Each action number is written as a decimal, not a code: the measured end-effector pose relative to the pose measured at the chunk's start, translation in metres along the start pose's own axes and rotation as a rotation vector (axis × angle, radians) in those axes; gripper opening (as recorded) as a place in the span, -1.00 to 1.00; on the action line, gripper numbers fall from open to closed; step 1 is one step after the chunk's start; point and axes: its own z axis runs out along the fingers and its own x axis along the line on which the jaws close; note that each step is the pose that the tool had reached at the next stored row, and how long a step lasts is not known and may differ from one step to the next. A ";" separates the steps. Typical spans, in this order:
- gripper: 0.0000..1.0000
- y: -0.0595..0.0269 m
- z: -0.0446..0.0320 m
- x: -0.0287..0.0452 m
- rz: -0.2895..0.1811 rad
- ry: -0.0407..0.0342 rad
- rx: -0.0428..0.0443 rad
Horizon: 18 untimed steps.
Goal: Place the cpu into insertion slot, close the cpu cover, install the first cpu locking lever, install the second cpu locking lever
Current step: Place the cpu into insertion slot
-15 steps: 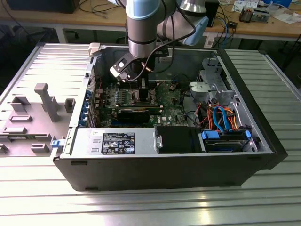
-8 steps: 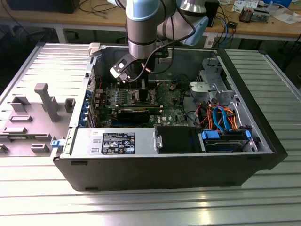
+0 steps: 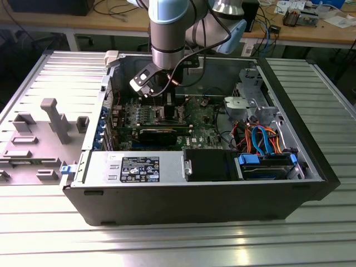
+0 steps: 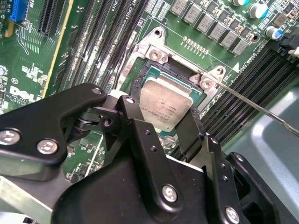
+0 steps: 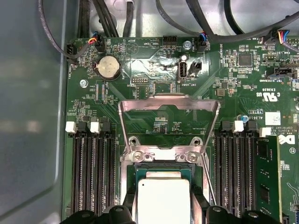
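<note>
The cpu (image 5: pixel 163 198) sits over the insertion slot (image 5: pixel 163 156), clamped between the fingers of the gripper (image 5: pixel 163 210). The cpu cover (image 5: pixel 169 100) stands swung up at the slot's hinge edge. Memory slots (image 5: pixel 93 172) flank the slot on both sides; the coin battery (image 5: pixel 108 68) lies beyond that edge, past the cover

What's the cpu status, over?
Pincer shut on cpu, at slot. Cover open, tipped back. Lever loose beside slot.
</note>
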 end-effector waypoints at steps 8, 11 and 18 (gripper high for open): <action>0.09 -0.0001 0.0036 -0.0007 0.005 -0.0004 0.0000; 0.09 0.0000 0.0036 -0.0007 0.005 -0.0001 -0.0001; 0.09 0.0002 0.0002 -0.0006 0.004 -0.0001 -0.0003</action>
